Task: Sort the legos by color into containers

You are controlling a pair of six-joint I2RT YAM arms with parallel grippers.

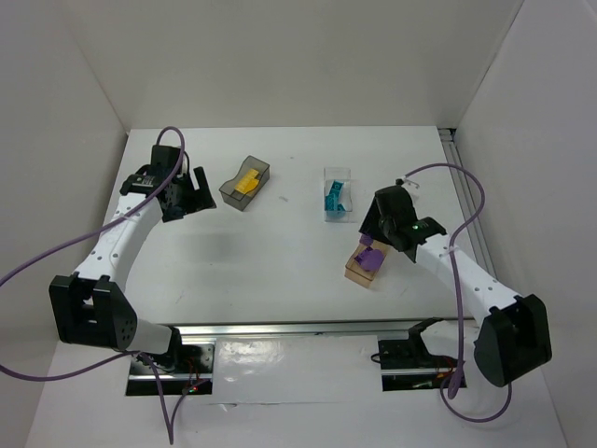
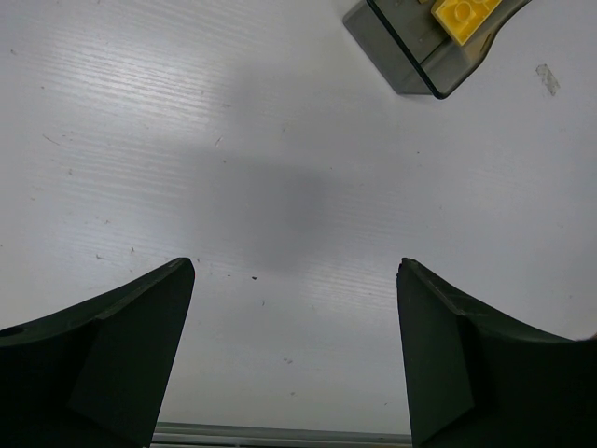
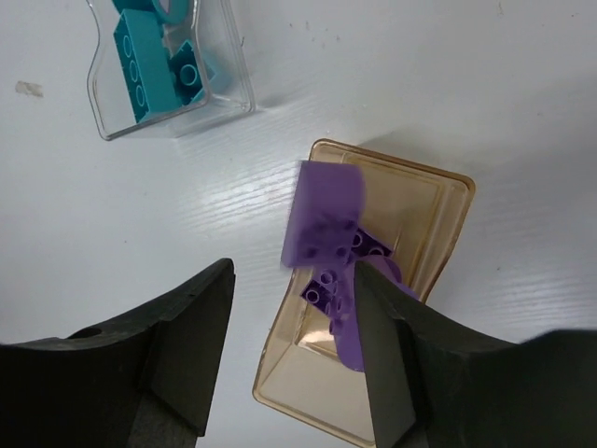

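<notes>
My right gripper (image 3: 291, 280) hangs with its jaws parted over the amber bin (image 3: 448, 187) at lower centre, clamping nothing. My left gripper (image 2: 294, 271) gapes wide above the table (image 2: 233, 140). The clear bin (image 3: 224, 93), upper left, holds teal bricks (image 3: 140, 56). The grey bin (image 2: 410, 56), upper right, holds a yellow brick (image 2: 466, 11). Purple bricks (image 3: 336, 289) lie in the amber bin, and a blurred one is at its near rim.

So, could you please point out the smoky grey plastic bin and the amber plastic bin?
Smoky grey plastic bin (image 1: 232, 195), top view, bare near end.
Amber plastic bin (image 3: 417, 219), right wrist view, bare floor.
</notes>
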